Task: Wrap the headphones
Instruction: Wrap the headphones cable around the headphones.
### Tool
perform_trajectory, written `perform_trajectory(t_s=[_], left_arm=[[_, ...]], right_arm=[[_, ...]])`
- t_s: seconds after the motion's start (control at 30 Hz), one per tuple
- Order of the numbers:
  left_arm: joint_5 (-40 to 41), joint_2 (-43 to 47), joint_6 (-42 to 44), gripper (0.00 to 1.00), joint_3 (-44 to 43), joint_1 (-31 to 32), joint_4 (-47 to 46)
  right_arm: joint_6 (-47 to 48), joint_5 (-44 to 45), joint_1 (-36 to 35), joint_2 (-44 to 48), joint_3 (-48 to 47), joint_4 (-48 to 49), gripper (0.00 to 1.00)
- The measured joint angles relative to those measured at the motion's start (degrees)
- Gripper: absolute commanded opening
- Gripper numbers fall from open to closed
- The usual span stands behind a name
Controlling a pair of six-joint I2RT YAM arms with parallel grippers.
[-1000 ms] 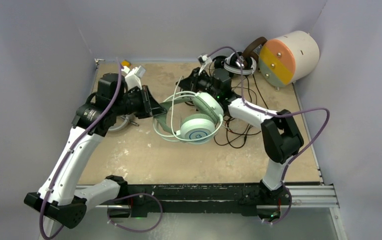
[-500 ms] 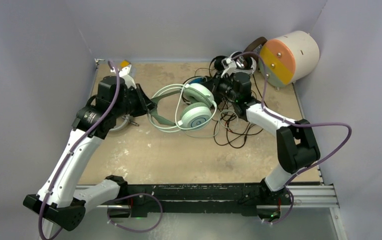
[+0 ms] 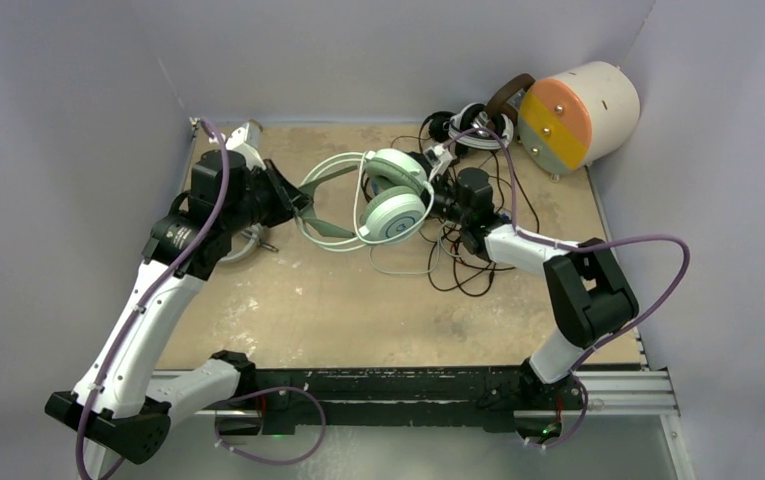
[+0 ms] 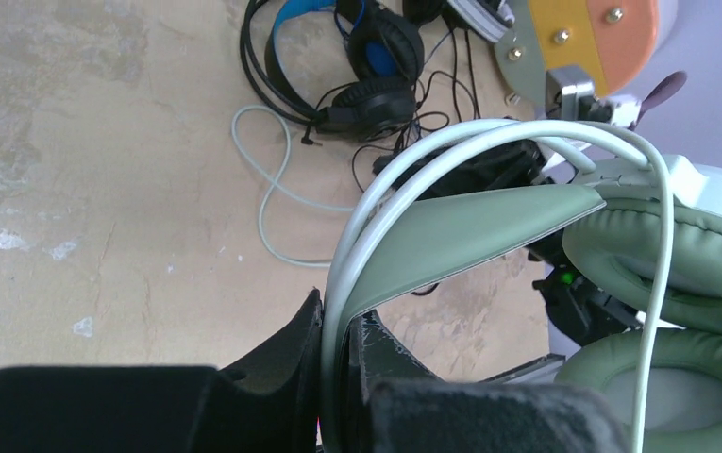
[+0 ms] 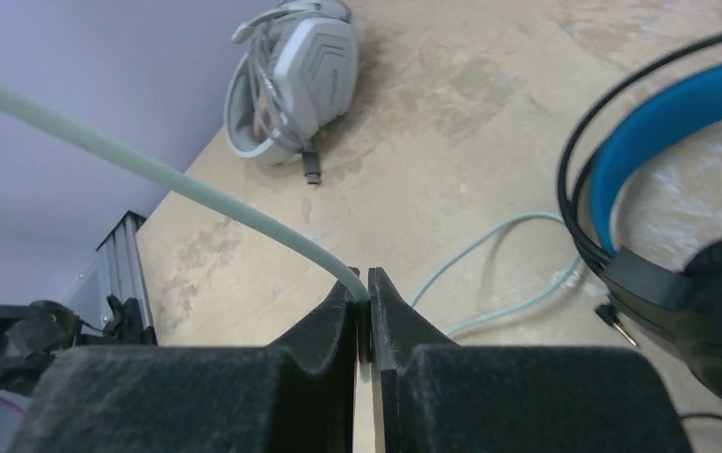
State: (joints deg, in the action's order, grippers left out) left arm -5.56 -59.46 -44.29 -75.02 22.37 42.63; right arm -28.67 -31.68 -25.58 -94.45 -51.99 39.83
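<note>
The mint-green headphones (image 3: 393, 200) hang above the table's far middle, headband toward the left. My left gripper (image 3: 296, 200) is shut on that headband (image 4: 470, 226), which is pinched between the jaws of the left gripper (image 4: 340, 330). Its green ear cushions (image 4: 659, 274) fill the right of the left wrist view. My right gripper (image 3: 438, 197) sits just right of the earcups. The right gripper (image 5: 367, 288) is shut on the thin mint cable (image 5: 177, 179), which runs up and left from the jaws. More of this cable loops on the table (image 4: 272, 189).
A black headset with a blue headband (image 5: 659, 123) lies beside the right gripper amid tangled black cables (image 3: 468, 260). A white-grey headset (image 5: 291, 80) lies under the left arm. More headsets (image 3: 473, 125) and a cream cylinder (image 3: 578, 110) stand at the back right.
The right gripper has carried the cable from the far side of the earcups round to their right. The mint headphones have shifted back and turned, still held by the left gripper.
</note>
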Motion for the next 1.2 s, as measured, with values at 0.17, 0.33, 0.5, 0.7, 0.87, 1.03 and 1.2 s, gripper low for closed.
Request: perform_trajectory(t_s=[0.17,0.33,0.5,0.7,0.87,1.03,1.2], left_arm=[[0.2,-1.8,-0.1,0.0,-4.9,0.0,0.3],[-1.2,-4.1,0.4,0.0,-10.7,0.0,0.4],[-2.8,-7.3,0.6,0.0,-15.3,0.0,1.6],[-3.0,-10.3,1.0,0.0,-19.4,0.0,4.6],[-2.9,-11.3,1.4,0.0,-21.9,0.0,5.6],[-3.0,-11.8,1.4,0.0,-23.6,0.0,6.4],[-3.0,-12.6,1.4,0.0,-25.2,0.0,6.7]], right_arm=[[0.6,-2.7,-1.6,-0.1,0.1,4.4,0.14],[0.6,-4.0,-2.1,-2.1,0.0,9.0,0.21],[0.6,-3.9,-2.1,-4.9,-0.8,10.8,0.26],[-0.2,-3.8,-2.1,-7.5,-4.1,13.7,0.47],[-1.4,-3.8,-2.1,-9.5,-5.1,17.4,0.59],[-1.2,-2.8,-2.7,-12.3,-7.3,17.9,0.66],[0.4,-2.0,-3.7,-15.2,-8.6,19.5,0.73]])
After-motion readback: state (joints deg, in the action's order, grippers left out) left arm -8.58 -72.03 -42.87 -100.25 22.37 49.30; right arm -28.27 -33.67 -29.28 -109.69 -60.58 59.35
